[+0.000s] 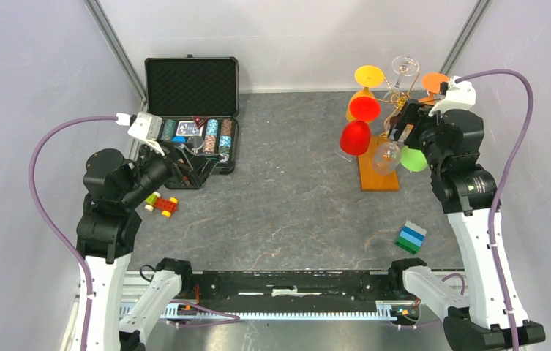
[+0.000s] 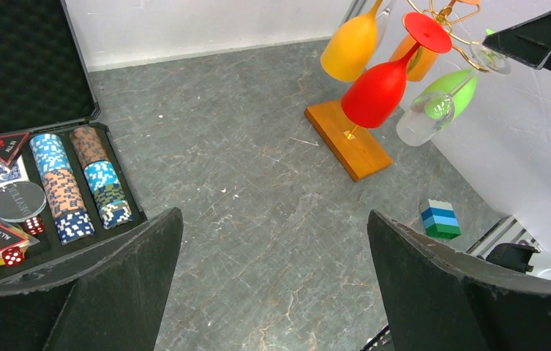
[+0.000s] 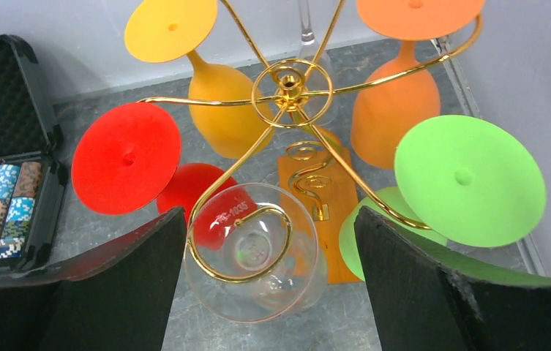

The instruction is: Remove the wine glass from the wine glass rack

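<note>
Right gripper (image 3: 268, 223) wide open, holding nothing, right above the clear wine glass (image 3: 254, 292)
It hangs upside down on the wine glass rack (image 1: 376, 175), upper right of the top view; left gripper (image 2: 272, 245) wide open, empty

gold wine glass rack (image 3: 287, 82), clear wine glass (image 3: 257, 300), black chip case (image 1: 192, 88).

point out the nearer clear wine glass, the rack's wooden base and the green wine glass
clear wine glass (image 2: 420, 126), left wrist view, on its bowl
wooden base (image 2: 356, 153), left wrist view, on its top face
green wine glass (image 3: 470, 179), right wrist view, on its round foot
</note>
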